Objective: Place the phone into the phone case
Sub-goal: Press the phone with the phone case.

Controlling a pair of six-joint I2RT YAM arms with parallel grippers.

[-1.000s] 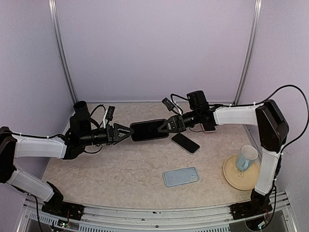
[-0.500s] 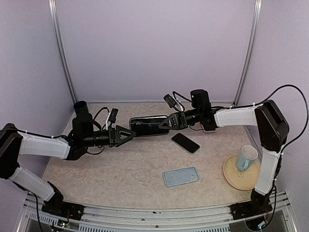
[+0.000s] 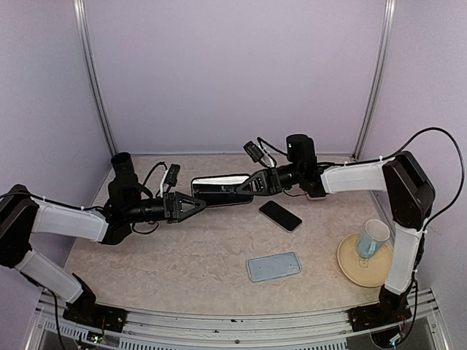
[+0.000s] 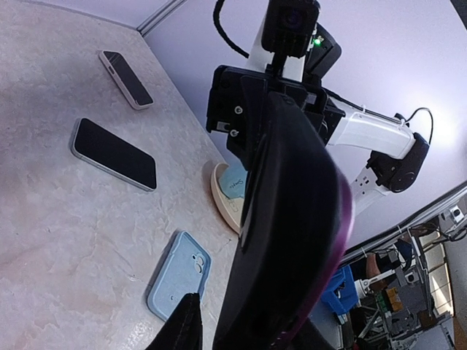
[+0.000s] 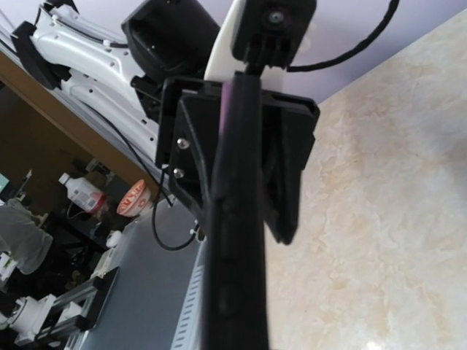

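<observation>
Table [image 3: 146, 255]: beige marbled top, below both pincers; neither one touches it
R arm [image 3: 357, 175]: white sleeve, reaches in to R pincer from its outer side
R pincer [image 3: 252, 185]: up in the air, pointing twd L pincer; jaws closed tight on one end of dark slab [image 3: 219, 191]
L pincer [image 3: 198, 205]: faces R pincer, tips at the slab's other end; R wrist view shows its fingers either side of the slab; gripping or just flanking: cannot tell
Plate [image 3: 350, 264]: tan, on table well out to the outer side of R pincer, nearer the near edge
Dark slab: spans the gap btw the 2 pincers, off the table, long axis running pincer to pincer, broad glossy face showing in top view; black w/ purple rim in L wrist view; phone or case: cannot tell
Blue case [image 3: 273, 266]: light blue, flat on table, camera cut-out showing; below R pincer & well twd the near edge, lies alone
Black phone [image 3: 281, 216]: flat, dark face up; on table just below R pincer, btw it & blue case, touching neither
2nd phone [image 4: 125, 68]: pale-edged, flat on table behind R pincer, under R arm; mostly hidden in top view
Mug [image 3: 372, 238]: pale, upright on plate, well apart from R pincer
</observation>
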